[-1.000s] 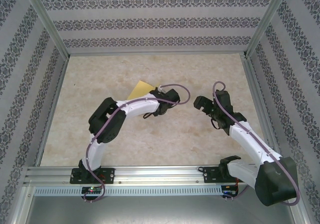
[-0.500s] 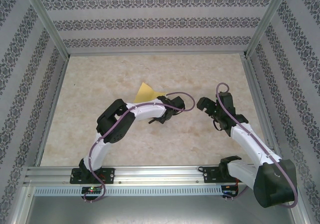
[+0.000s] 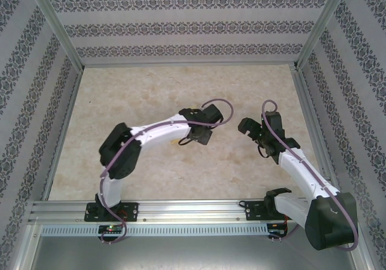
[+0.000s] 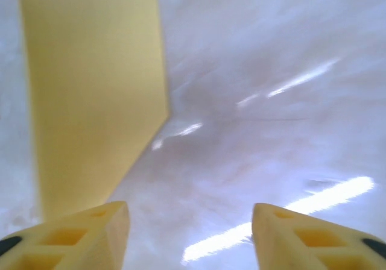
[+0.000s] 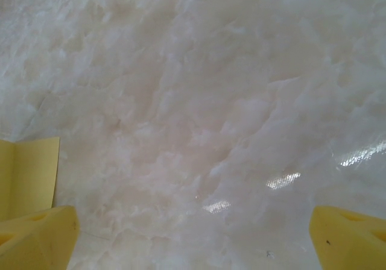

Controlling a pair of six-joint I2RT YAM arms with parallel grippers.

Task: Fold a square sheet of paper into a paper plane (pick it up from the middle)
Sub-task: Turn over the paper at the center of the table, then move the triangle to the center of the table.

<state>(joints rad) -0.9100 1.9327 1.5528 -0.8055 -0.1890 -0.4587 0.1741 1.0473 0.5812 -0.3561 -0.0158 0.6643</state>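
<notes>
Currently the left gripper point(image 4: 190, 225) hovers over the middle of the table point(image 3: 151, 89) with its fingers apart and nothing between them. The right gripper point(image 5: 193, 228) hangs just to its right, its fingers spread wide and also empty.

The yellow-orange sheet of paper point(image 4: 96, 101) lies flat on the table, ahead of the left gripper and offset toward its left finger. One edge bends at an angle, which suggests at least one fold; the number of folds cannot be told. In the right wrist view, a corner of the sheet point(image 5: 27, 173) lies just beyond the right gripper's left finger point(image 5: 36, 237).

Probable faults from this state:

- Unfolding. No gripper restrains the sheet, so a weakly pressed crease may spring open.
- Sliding. The table surface is glossy. A finger arriving at a shallow angle is likely to push the thin sheet instead of lifting it.
- Off-centre grasp. The sheet lies to one side of the left gripper's gap. Closing without re-aligning may catch only an edge and skew the next fold.
- Crumpling. Pressing both fingers down onto the flat sheet and closing may buckle it.
- Contact between arms. In the top view the left gripper point(image 3: 198, 136) and the right gripper point(image 3: 244, 125) are near each other; simultaneous approach to the sheet risks a collision.
</notes>
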